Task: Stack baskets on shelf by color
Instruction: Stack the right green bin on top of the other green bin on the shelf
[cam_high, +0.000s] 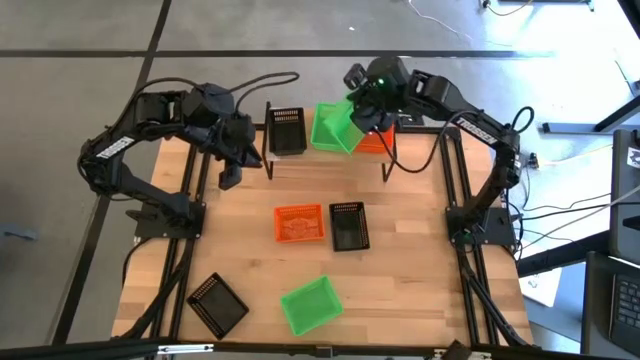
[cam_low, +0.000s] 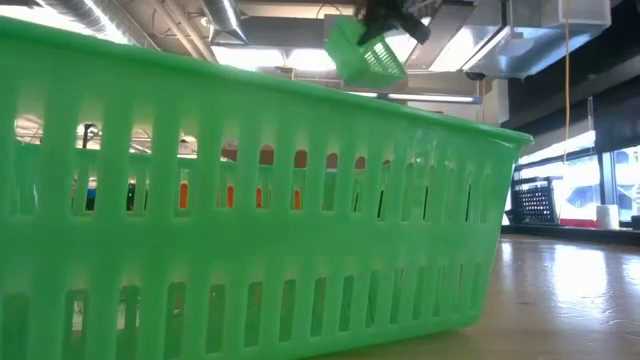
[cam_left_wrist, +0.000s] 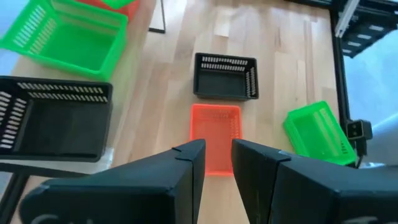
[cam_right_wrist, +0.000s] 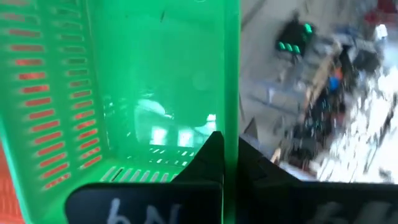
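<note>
My right gripper (cam_high: 365, 112) is over the shelf (cam_high: 392, 131) at the table's far edge, shut on a bright green basket (cam_high: 335, 128) that hangs tilted in the air, also seen high in the low view (cam_low: 365, 50). Under and beside it an orange basket (cam_high: 378, 140) stands on the shelf. A black basket (cam_high: 287, 130) stands on the shelf's left part. My left gripper (cam_left_wrist: 217, 155) hovers at the shelf's left end (cam_high: 230, 165), slightly open and holding nothing. My right gripper holds the green basket by one wall, at its rim (cam_right_wrist: 231, 124). One finger (cam_right_wrist: 208, 155) is inside the basket and the other (cam_right_wrist: 258, 162) outside. The basket is lifted clear and tilted, with its open side facing up and back toward my right gripper.
On the tabletop lie an orange basket (cam_high: 299, 223) and a black basket (cam_high: 348, 225) side by side in the middle, another black basket (cam_high: 217, 304) near the near-left corner, and a green basket (cam_high: 310, 305) near the near edge, which fills the low view (cam_low: 250, 230).
</note>
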